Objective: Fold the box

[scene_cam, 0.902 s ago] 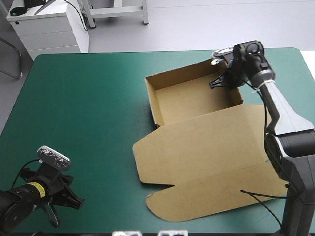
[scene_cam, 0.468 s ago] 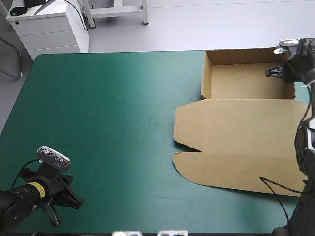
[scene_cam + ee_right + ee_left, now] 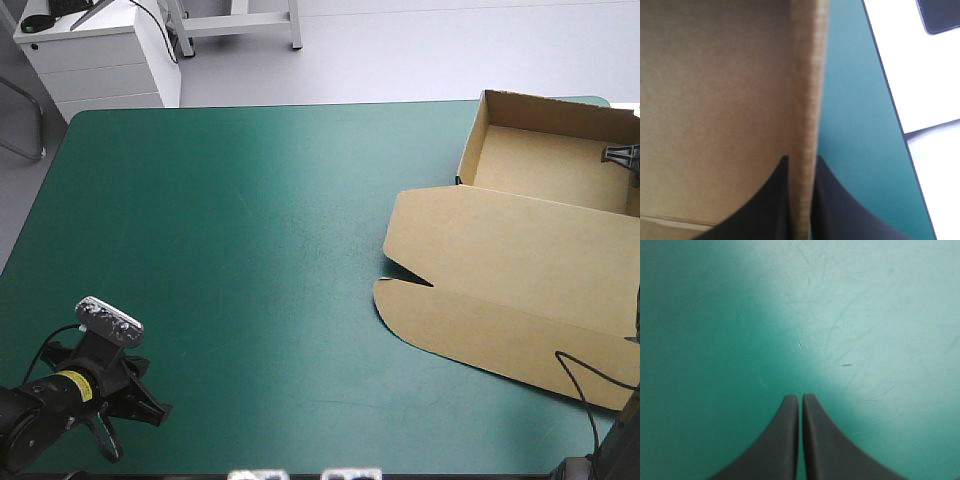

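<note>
Brown box [image 3: 520, 260], tray open, lid flat | right hand [image 3: 800, 159] pinching wall

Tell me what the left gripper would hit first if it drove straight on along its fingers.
Only the teal-green cover: the left gripper, shut, points at bare cover, with nothing else in that line as far as its wrist view shows.

My table [image 3: 40, 215] wears its teal-green cover [image 3: 220, 250] edge to edge, rounded far corners at eleven and one o'clock, and in my left wrist view that cover carries fine pale scratches running every way.
</note>
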